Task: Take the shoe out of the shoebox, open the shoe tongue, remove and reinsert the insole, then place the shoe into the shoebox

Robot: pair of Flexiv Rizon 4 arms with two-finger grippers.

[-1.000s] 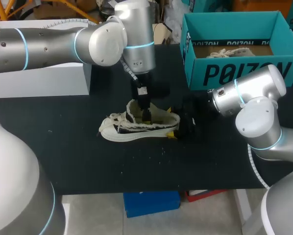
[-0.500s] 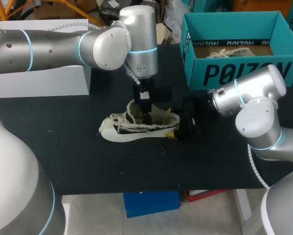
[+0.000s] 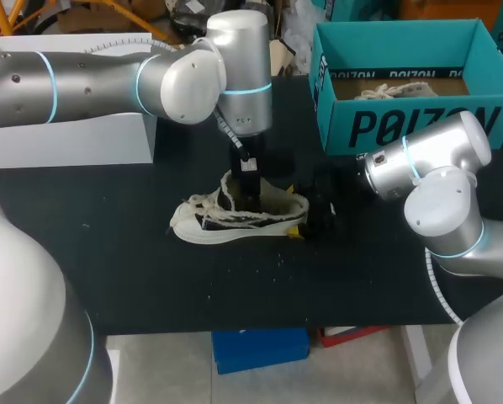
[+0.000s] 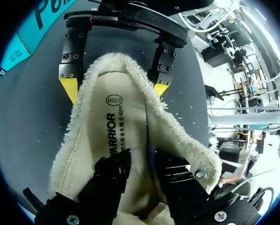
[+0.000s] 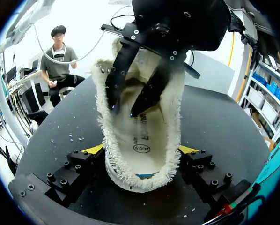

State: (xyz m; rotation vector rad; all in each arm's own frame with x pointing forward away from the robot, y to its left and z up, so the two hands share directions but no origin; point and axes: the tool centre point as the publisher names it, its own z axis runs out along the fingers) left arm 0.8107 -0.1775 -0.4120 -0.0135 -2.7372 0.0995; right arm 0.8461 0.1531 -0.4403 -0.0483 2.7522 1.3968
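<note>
A cream, fleece-lined shoe [image 3: 226,220] stands upright mid-table, toe to the left. My left gripper [image 3: 251,200] reaches down into its opening. In the left wrist view its black fingers [image 4: 113,174] stand slightly apart, open, over the printed insole [image 4: 116,126], which lies flat inside. My right gripper [image 5: 141,150] straddles the heel, a yellow tip low down near the sole on each side. The right wrist view also shows the left gripper [image 5: 125,108] coming from above, with nothing pinched between its tips. The teal shoebox [image 3: 403,126] stands open at the back right.
A second shoe [image 3: 399,87] lies inside the shoebox. A white box [image 3: 66,135] sits at the back left under my left arm. Small white crumbs dot the black tabletop [image 3: 150,278] in front of the shoe.
My left gripper moved slightly down into the shoe, and its fingers have parted inside the opening. The right arm and the shoe have not moved.
</note>
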